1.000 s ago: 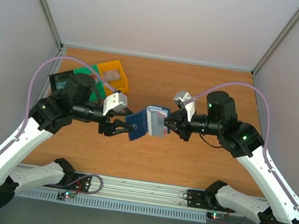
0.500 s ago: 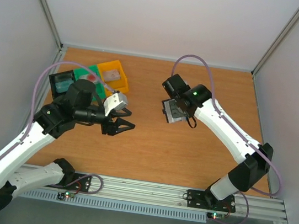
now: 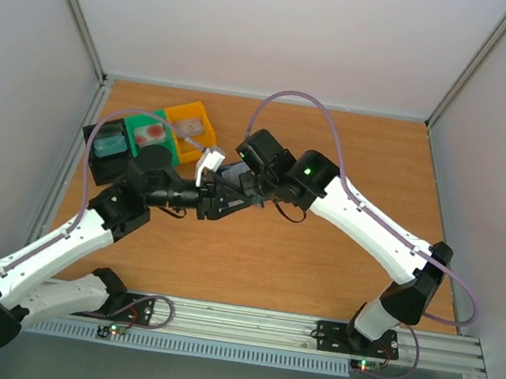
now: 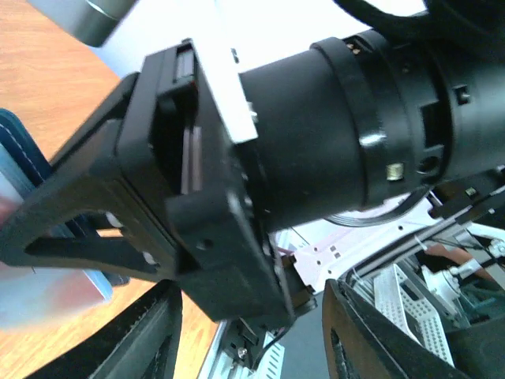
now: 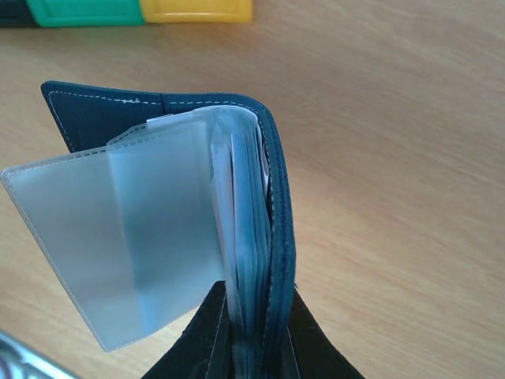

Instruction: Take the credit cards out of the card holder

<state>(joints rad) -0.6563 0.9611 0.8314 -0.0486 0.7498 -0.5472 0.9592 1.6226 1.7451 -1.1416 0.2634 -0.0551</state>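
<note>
Right hand (image 5: 252,339) pinches card holder (image 5: 280,229); left hand (image 3: 220,206) crowds close, bins (image 5: 79,12) beyond.

No text, label, brand name or number can be read in any view; the card holder (image 5: 99,117) shows only plain pale stitching.

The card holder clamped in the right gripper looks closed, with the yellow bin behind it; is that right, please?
Not quite: the right wrist view shows the card holder in the right gripper open, a frosted sleeve fanned out, yellow bin behind it.
</note>
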